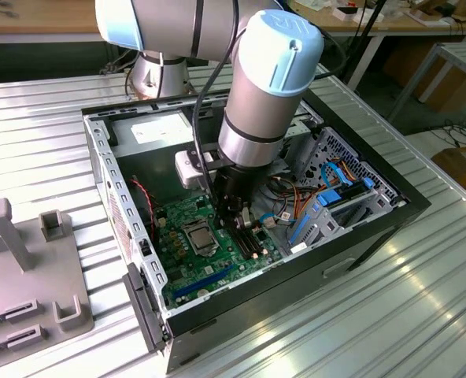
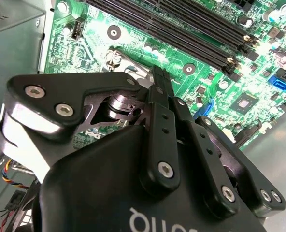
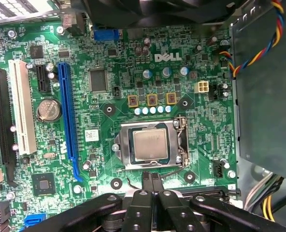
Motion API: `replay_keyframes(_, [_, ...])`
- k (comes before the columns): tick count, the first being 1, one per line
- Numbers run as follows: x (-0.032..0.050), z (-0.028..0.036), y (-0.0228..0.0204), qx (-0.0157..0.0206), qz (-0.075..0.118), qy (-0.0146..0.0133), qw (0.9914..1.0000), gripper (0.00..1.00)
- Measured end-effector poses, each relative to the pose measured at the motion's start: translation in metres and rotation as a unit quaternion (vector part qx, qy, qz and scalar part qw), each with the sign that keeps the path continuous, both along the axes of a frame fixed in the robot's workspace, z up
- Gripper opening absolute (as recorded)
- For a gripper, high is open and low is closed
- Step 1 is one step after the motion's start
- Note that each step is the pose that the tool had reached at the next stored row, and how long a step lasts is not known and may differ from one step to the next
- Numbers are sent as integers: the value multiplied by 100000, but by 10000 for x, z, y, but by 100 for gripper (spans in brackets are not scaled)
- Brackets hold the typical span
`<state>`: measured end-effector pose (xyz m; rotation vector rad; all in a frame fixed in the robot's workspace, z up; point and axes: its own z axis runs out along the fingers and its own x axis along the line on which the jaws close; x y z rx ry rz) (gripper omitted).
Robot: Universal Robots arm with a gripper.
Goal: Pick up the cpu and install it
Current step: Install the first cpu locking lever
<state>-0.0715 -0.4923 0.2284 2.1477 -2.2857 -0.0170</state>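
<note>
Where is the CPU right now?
The CPU sits in its socket on the motherboard, seen in the first wrist view, with the shut gripper empty just beside it.

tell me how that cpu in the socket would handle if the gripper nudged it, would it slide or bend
The cpu looks like a flat, rigid metal-topped square, so bending seems unlikely. It sits inside the socket frame, which would probably stop sliding. It likely is light and fragile underneath. The gripper has its fingers together just beside the socket.
</note>
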Motion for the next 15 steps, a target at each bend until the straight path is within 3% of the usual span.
replay_keyframes(15, [7, -73, -42, 9, 1088, -4, 99994, 11])
